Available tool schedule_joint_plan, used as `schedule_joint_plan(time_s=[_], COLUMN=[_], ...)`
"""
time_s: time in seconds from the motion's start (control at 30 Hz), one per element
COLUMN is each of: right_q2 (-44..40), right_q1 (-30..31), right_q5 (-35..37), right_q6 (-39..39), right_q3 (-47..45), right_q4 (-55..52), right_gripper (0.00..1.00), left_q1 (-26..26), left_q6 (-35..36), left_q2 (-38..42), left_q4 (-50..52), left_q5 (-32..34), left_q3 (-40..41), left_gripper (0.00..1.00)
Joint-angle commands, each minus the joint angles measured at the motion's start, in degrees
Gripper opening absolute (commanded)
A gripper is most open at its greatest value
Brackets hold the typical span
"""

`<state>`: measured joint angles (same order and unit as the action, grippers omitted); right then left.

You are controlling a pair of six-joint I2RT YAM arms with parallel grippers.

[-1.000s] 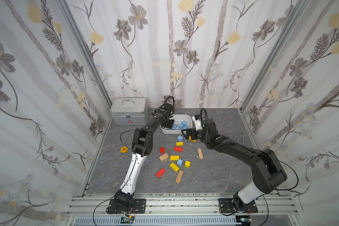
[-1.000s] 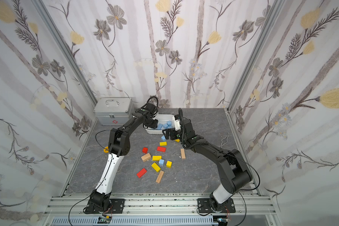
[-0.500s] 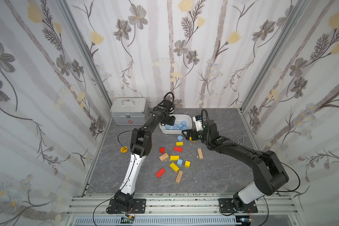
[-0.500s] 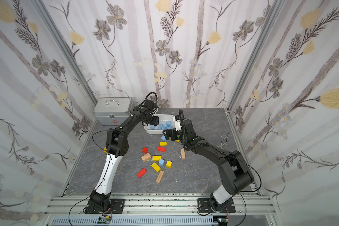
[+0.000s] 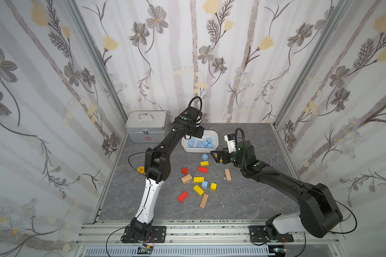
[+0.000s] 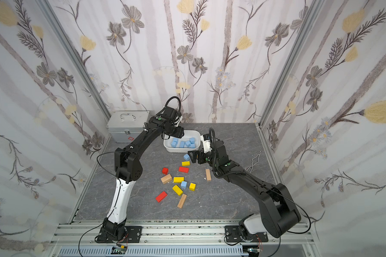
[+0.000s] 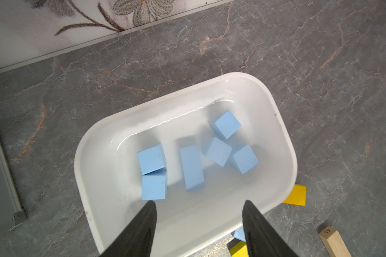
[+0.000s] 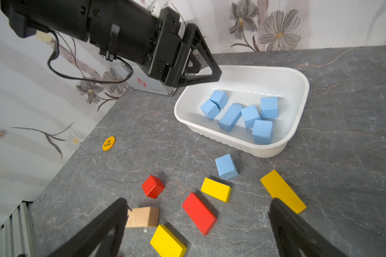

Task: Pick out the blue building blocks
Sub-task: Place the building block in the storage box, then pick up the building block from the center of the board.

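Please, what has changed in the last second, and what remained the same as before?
The left pincer lifted up from the white tray and opened wider; it holds nothing, and six blue building blocks lie in the tray. The right pincer, wide open, drew back a little from the tray. The loose blocks on the table stayed put.

In the left wrist view the tray [image 7: 285,142] hides most of a blue block [image 7: 239,234] and a yellow block [image 7: 295,195]. The edge cuts a tan block [image 7: 333,242]. In the right wrist view the left arm [image 8: 120,29] covers most of the case [image 8: 147,85].

Floral papered walls [image 5: 187,55], grey marbled floor [image 5: 243,200]
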<state>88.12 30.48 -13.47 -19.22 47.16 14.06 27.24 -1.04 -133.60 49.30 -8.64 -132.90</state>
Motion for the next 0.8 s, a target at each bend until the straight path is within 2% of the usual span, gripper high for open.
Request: schedule_joint_plan(time_s=[0.0, 0.33, 0.77], right_q2=[-2.7, -12.7, -26.7], right_q1=[0.5, 3.5, 9.4], right_q5=[-0.4, 3.5, 10.1], right_q6=[0.3, 0.8, -2.5], right_q3=[-1.7, -9.2, -17.7], right_q4=[1.6, -2.0, -10.0], right_gripper=[1.0, 1.0, 1.0], left_q1=[0.8, 2.5, 7.6], left_q6=[1.3, -1.3, -6.3], left_q2=[2.9, 15.7, 31.4], left_q4=[0.3, -5.5, -9.3], left_q5=[1.2, -0.2, 0.7], left_q3=[2.2, 19.4, 42.5], left_gripper=[0.64, 0.64, 0.63])
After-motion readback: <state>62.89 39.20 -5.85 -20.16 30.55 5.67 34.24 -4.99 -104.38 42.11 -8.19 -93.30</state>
